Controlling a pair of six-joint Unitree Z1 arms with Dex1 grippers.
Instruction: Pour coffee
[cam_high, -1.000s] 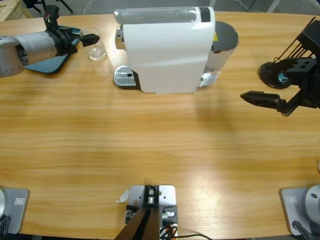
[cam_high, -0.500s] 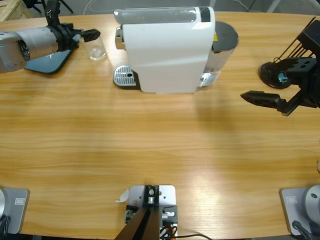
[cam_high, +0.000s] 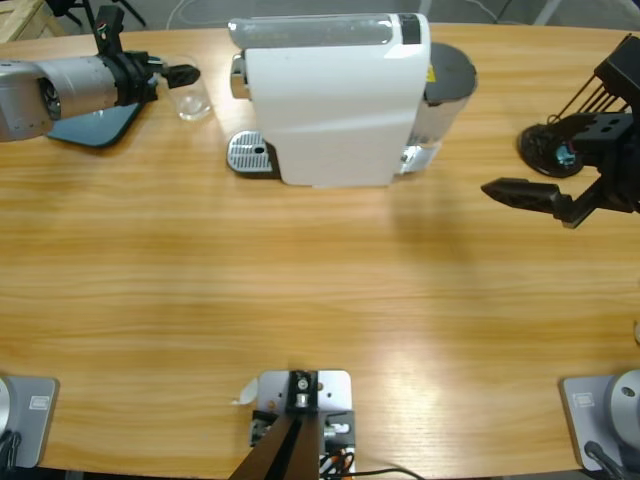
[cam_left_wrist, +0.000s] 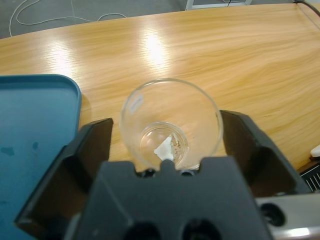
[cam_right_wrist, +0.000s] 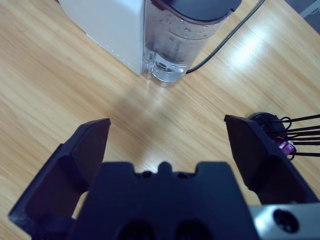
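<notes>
Currently, step in hand: left gripper (cam_left_wrist: 167, 150) straddles the clear glass tumbler (cam_left_wrist: 170, 125), jaws spread on either side, not yet pressing the wall; judged a pre-grasp.
Doing it well: centre the tumbler between the jaws, close gently, keep it upright, then carry it to the drip grate (cam_high: 250, 155); a squeeze high on the rim could tip it.
Tumbler place: upper left of the high view, on the counter (cam_high: 320, 300), just beside the blue tray (cam_left_wrist: 30, 140), well apart from the machine's spout.
Coffee: cannot tell; only glints and a pale fleck at the tumbler's base, no clear liquid seen.
Right gripper (cam_right_wrist: 167, 142): spread wide, holding nothing, hovering at right edge of the high view, near a black wire stand (cam_high: 560, 135).
Glass: thin, transparent, round, slightly tapered; likely slippery.
Coffee machine (cam_high: 335, 100): boxy white plastic shell, smooth; smoky water tank (cam_right_wrist: 187, 30) with dark lid behind it.
Drip grate: perforated metal, rounded.
Tray: matte, rounded corners, raised lip.
Counter: varnished wood grain, glossy highlights.
</notes>
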